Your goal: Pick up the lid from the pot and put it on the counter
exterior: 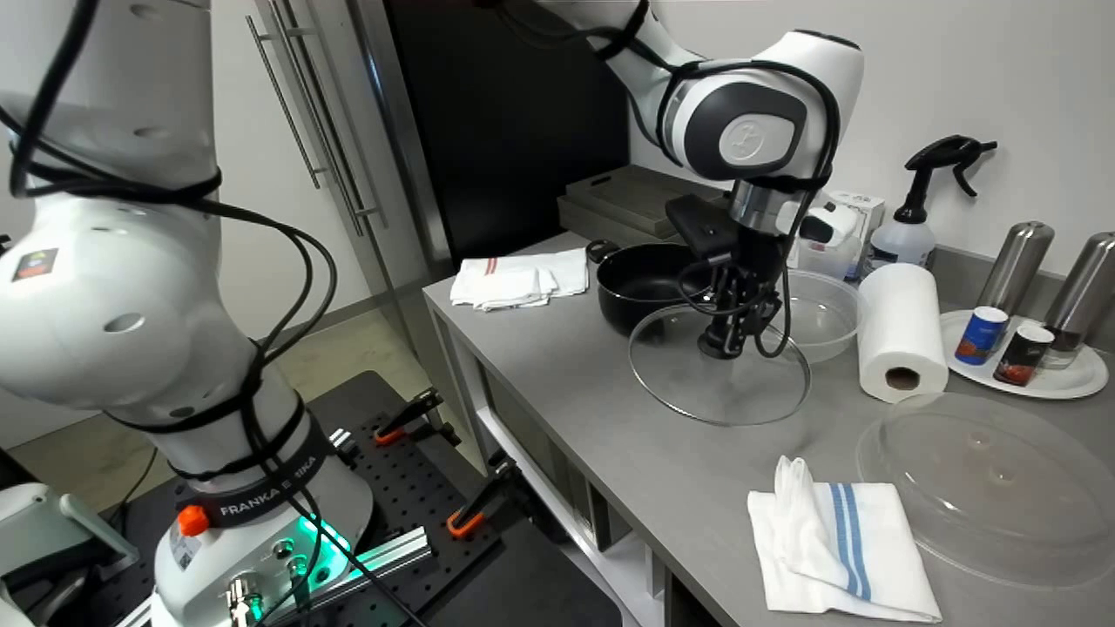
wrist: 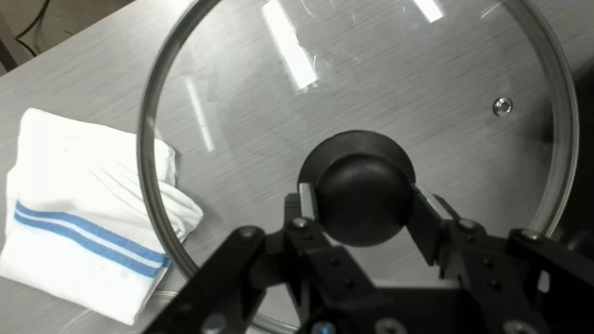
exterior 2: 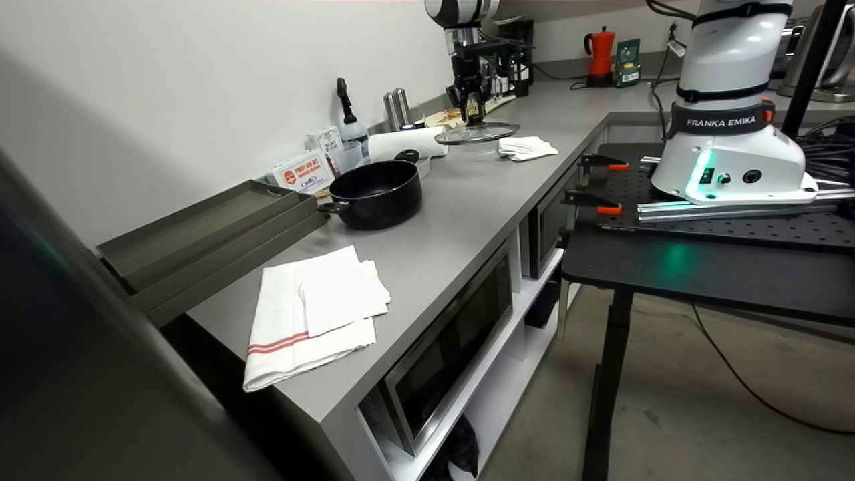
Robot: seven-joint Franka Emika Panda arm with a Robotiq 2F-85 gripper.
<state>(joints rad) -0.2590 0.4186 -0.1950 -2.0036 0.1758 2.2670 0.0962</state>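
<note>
The glass lid [exterior: 675, 383] is off the pot, held roughly level, and also shows in an exterior view [exterior 2: 476, 133] and the wrist view [wrist: 241, 97]. My gripper [wrist: 365, 199] is shut on the lid's black knob [wrist: 362, 218], one finger on each side; the gripper also shows in both exterior views [exterior: 736, 318] [exterior 2: 471, 107]. The lid appears to hang above the counter [exterior: 540, 366]; the exact gap is hard to tell. The black pot [exterior: 623, 292] stands uncovered on the counter behind the lid, and shows in an exterior view [exterior 2: 384, 200].
A white blue-striped towel [exterior: 849, 549] and large clear cover [exterior: 1002, 496] lie at the near end. A clear dish [exterior: 823, 318], paper towel roll [exterior: 902, 335] and plate with shakers [exterior: 1076, 374] stand along the wall. A red-striped towel [exterior: 523, 279] and grey trays [exterior: 636, 200] are near the pot.
</note>
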